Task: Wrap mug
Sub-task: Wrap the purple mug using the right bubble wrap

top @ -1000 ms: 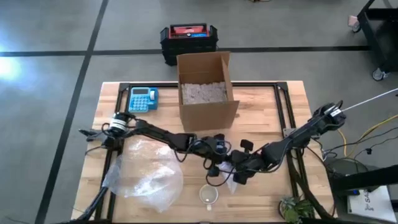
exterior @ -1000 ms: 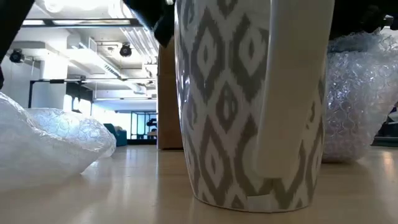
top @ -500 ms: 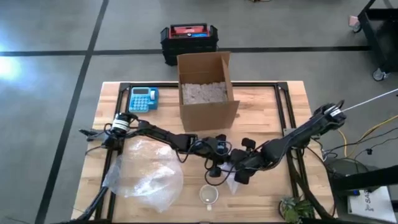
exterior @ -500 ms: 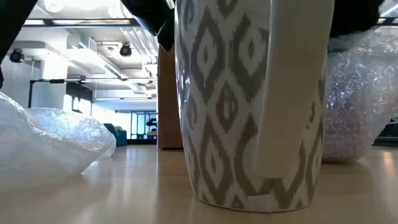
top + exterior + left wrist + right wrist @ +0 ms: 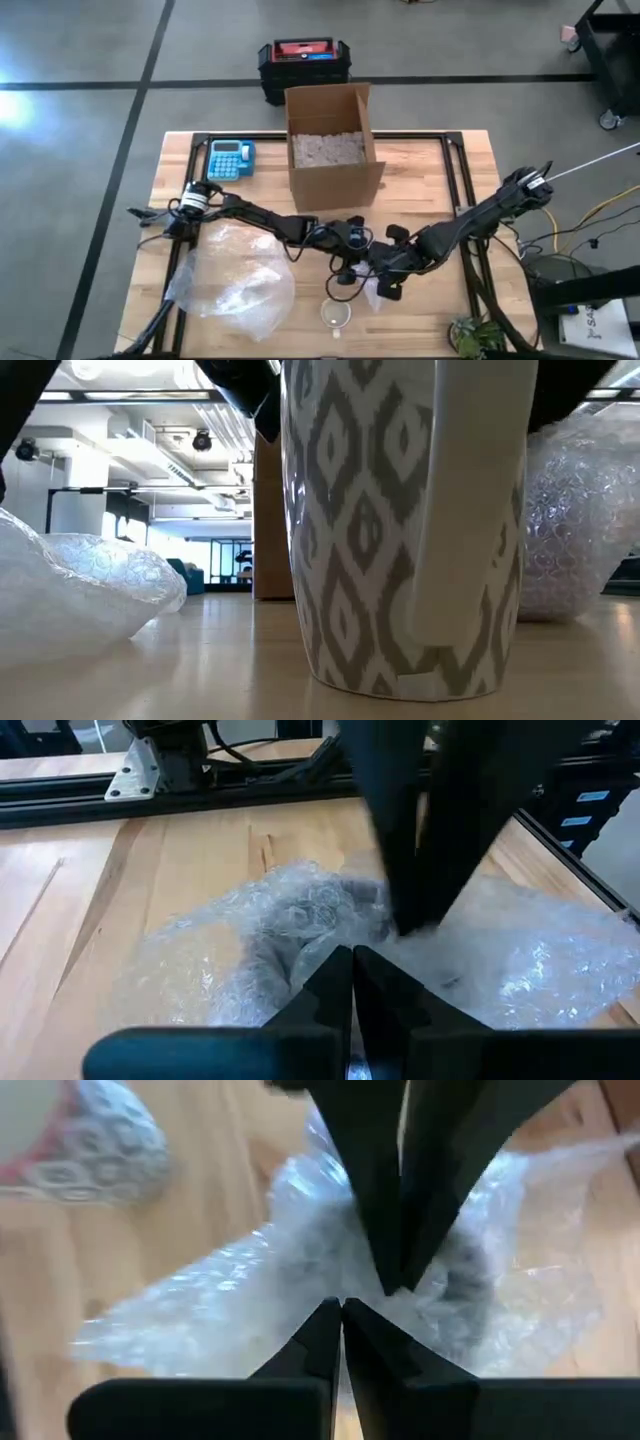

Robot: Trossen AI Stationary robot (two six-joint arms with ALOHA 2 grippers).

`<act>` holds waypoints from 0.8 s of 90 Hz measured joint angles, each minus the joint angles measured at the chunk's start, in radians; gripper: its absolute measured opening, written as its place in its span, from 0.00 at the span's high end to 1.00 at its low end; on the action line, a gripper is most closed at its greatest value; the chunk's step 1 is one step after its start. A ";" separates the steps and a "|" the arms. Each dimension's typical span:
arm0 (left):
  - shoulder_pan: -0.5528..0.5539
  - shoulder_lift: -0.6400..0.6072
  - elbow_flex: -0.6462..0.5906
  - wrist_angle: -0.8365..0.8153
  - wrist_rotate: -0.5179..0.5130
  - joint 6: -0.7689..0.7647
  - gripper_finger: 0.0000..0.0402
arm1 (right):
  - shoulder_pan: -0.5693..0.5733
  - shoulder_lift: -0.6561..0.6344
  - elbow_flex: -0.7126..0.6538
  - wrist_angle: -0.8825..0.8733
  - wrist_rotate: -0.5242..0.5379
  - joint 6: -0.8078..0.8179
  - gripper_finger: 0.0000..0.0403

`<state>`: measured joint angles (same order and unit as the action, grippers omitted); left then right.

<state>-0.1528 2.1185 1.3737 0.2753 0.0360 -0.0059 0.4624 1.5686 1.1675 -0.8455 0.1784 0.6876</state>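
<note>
Mug (image 5: 405, 525) — white, grey diamond-patterned — stands upright, unwrapped.

Wooden table (image 5: 440, 170) | cardboard box (image 5: 332, 150) at 12 o'clock | blue calculator (image 5: 230, 158) at 10 | large bubble wrap heap (image 5: 235, 280) at 8 | patterned mug (image 5: 337, 314) upright at 6 | smaller bubble wrap piece (image 5: 372, 296) just beside mug.

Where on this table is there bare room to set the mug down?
Bare wood lies between the cardboard box and the right frame rail, and right of the blue calculator. It is crowded mid-front: both grippers pinch a small bubble wrap sheet beside the patterned mug; a big bubble wrap heap fills front left.
</note>
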 joint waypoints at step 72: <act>-0.001 -0.003 -0.001 0.014 0.007 0.000 1.00 | -0.016 -0.116 0.066 -0.216 0.045 0.009 0.99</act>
<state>-0.1535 2.1151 1.3727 0.2897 0.0427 -0.0059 0.4468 1.4528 1.2337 -1.0613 0.2238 0.6971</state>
